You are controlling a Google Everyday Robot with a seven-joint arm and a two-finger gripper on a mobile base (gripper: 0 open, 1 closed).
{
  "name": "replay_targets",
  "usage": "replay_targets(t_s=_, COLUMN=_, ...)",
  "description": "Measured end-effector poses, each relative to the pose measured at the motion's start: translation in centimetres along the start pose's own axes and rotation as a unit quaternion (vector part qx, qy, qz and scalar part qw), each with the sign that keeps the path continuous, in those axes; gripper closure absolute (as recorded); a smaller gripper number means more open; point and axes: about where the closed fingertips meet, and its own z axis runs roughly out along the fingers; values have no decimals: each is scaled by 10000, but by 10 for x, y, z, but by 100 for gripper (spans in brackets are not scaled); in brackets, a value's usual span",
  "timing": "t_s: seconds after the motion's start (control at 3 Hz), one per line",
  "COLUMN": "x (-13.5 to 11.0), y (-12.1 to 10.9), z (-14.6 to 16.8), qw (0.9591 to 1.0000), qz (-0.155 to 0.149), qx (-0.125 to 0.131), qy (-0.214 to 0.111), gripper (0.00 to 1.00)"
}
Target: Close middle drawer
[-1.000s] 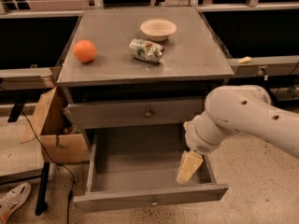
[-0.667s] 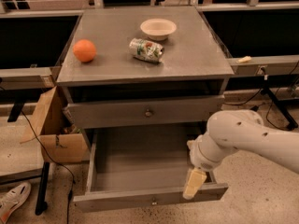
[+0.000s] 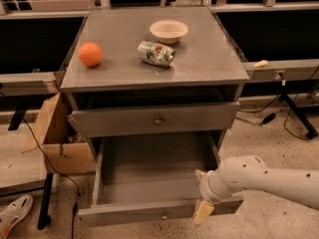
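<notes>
The middle drawer (image 3: 134, 214) is a wide grey drawer, pulled far out of the cabinet, with an empty grey interior (image 3: 154, 168) and a small round knob (image 3: 163, 215) on its front. My gripper (image 3: 202, 210) is at the right end of the drawer's front panel, at its top edge, and my white arm (image 3: 269, 180) reaches in from the right. The top drawer (image 3: 154, 119) above it sticks out slightly. The lowest drawer is hidden.
On the cabinet top (image 3: 209, 59) lie an orange (image 3: 90, 54), a can on its side (image 3: 156, 53) and a bowl (image 3: 169, 31). A cardboard box (image 3: 55, 133) and a shoe (image 3: 15, 214) are at the left. Cables (image 3: 294, 118) run across the floor at the right.
My gripper has moved from above the drawer's right side down to the right end of its front panel. The drawer stays pulled out.
</notes>
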Motion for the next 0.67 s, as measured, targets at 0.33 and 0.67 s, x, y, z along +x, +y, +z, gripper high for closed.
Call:
replay_targets(t_s=0.33, x=0, y=0, z=0, qw=10000, qz=-2, qx=-6, qy=5, gripper=0)
replay_targets(t_s=0.67, x=5, y=-15, z=14, qw=9999, qz=-91, qx=48, qy=31, gripper=0)
